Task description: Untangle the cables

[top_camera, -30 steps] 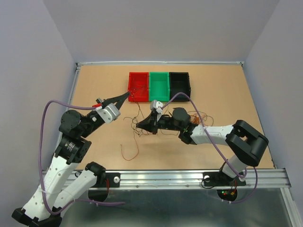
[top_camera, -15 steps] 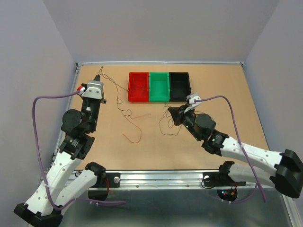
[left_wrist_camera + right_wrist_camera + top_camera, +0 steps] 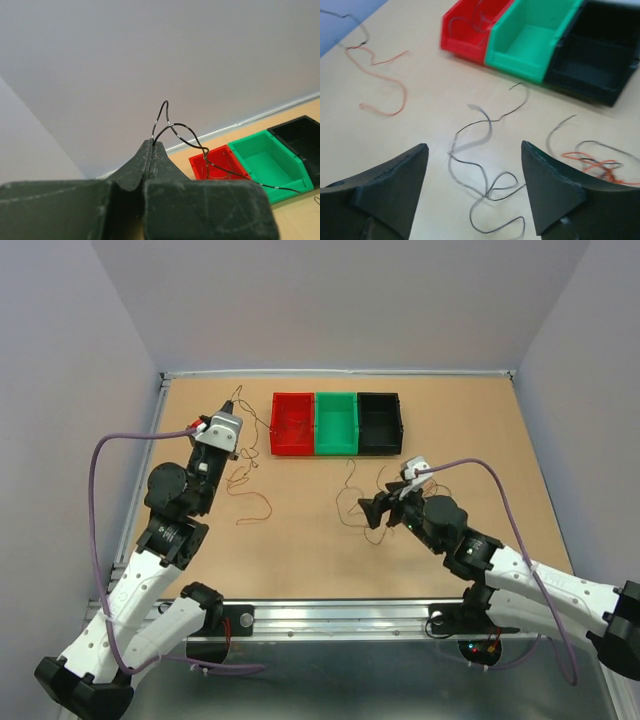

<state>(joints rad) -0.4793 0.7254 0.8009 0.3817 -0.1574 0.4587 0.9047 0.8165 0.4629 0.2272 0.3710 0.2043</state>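
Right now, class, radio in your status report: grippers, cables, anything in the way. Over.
Left gripper shut on dark cable. Right gripper open over loose dark cable. Small orange-dark tangle beside it, untouched. Nothing blocking.

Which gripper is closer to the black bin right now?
Right. The right gripper hangs open on the near side of the black bin; the left gripper is out past the red bin, shut on a dark cable.
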